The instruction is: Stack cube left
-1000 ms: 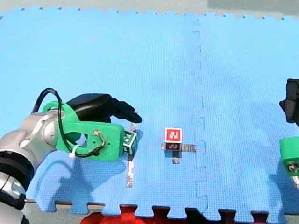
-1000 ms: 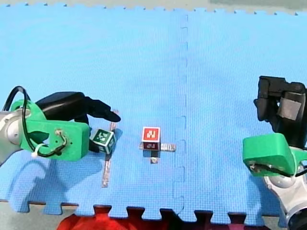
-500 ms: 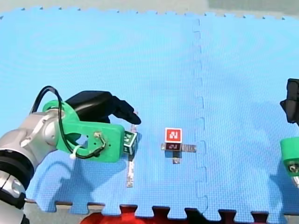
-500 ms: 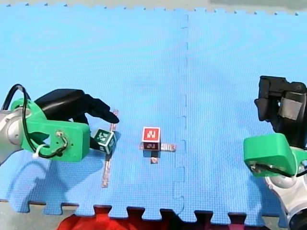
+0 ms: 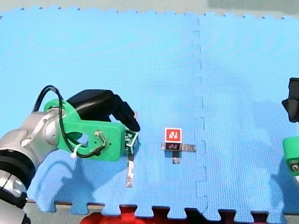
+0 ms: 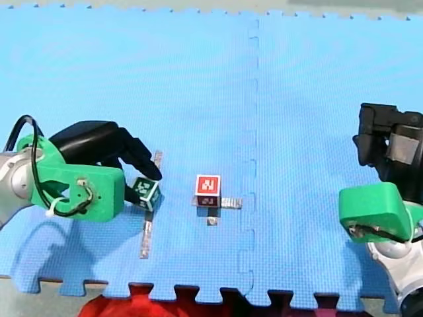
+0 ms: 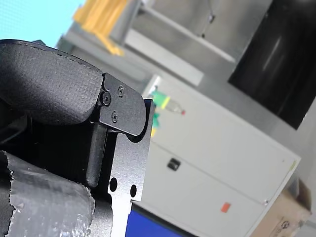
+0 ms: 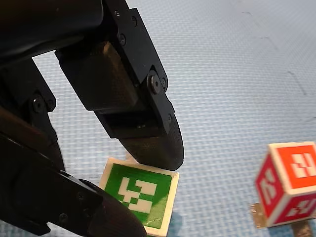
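Note:
A green cube (image 5: 130, 141) with a white pattern sits on the blue foam mat (image 5: 140, 60), left of centre. My left hand (image 6: 149, 184) is over it, black fingers curled down against its far edge. In the second wrist view a fingertip (image 8: 158, 148) touches the green cube (image 8: 140, 195) and the thumb (image 8: 98, 212) presses its opposite corner. A red cube (image 6: 208, 187) stands a short way to the right, apart from the hand. My right hand (image 6: 386, 142) is at the mat's right edge, holding nothing.
A thin strip of silvery tape lies on the mat under and in front of the green cube. Crossed strips of silvery tape lie beneath the red cube. A jigsaw seam (image 5: 202, 116) runs up the mat. Something red (image 5: 107, 218) shows below the front edge.
The left hand's fingers, stretched out past the green cube a second ago, have curled down onto its far side. The cubes and the right hand have hardly moved.

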Motion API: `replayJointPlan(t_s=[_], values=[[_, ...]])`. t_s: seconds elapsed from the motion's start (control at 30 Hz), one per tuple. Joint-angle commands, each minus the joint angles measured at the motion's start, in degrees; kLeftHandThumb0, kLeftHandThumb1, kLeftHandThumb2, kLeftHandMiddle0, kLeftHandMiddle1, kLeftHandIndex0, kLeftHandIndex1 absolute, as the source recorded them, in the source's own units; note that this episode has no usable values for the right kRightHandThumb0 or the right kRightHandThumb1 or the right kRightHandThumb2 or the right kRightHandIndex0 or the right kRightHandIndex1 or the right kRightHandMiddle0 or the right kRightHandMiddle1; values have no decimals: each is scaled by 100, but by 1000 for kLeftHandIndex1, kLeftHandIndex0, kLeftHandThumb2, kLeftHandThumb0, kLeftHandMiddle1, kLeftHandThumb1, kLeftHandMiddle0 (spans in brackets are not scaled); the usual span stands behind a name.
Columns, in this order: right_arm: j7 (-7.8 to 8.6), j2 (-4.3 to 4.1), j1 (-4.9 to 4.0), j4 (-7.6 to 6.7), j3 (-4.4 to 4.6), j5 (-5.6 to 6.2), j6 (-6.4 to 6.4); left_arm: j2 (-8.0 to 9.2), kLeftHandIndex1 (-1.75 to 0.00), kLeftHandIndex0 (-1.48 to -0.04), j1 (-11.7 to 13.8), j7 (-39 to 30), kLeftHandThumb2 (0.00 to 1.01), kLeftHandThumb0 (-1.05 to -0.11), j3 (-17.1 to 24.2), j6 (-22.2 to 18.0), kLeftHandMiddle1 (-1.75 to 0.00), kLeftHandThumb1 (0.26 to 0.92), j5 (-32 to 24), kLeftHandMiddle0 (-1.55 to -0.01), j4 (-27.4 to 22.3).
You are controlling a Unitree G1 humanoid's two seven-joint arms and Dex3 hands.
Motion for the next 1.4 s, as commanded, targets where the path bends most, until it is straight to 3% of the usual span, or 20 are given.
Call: replayJointPlan(t_s=[0.0,0.17,0.3,0.6,0.93,1.1,1.37], values=[[2,-37,17,-34,-29,39,-30,35,-2,-1368,-9,82,0,-448,-10,-34,-903,758,30,-1099,12],[9,-26,37,-68,-48,44,-49,44,0,-1352,-7,202,0,-458,-24,-102,-1459,755,80,-915,20],[58,-16,68,-115,-73,83,-65,54,0,-1344,-10,217,0,-463,-24,-128,-1705,754,84,-841,11],[96,-4,110,-204,-107,99,-74,72,0,-1332,10,327,0,-472,-49,-132,-1746,751,128,-850,-42],[42,13,135,-200,-105,48,-78,73,0,-1324,23,354,0,-476,-67,-125,-1746,749,142,-872,-56],[9,10,120,-100,-101,19,-97,93,0,-1320,-145,-145,0,-479,-38,73,-1746,750,53,-896,-245],[-54,9,109,-14,-76,-26,-131,154,0,-1315,-253,-823,0,-483,221,402,-1746,748,-324,-934,-966]])
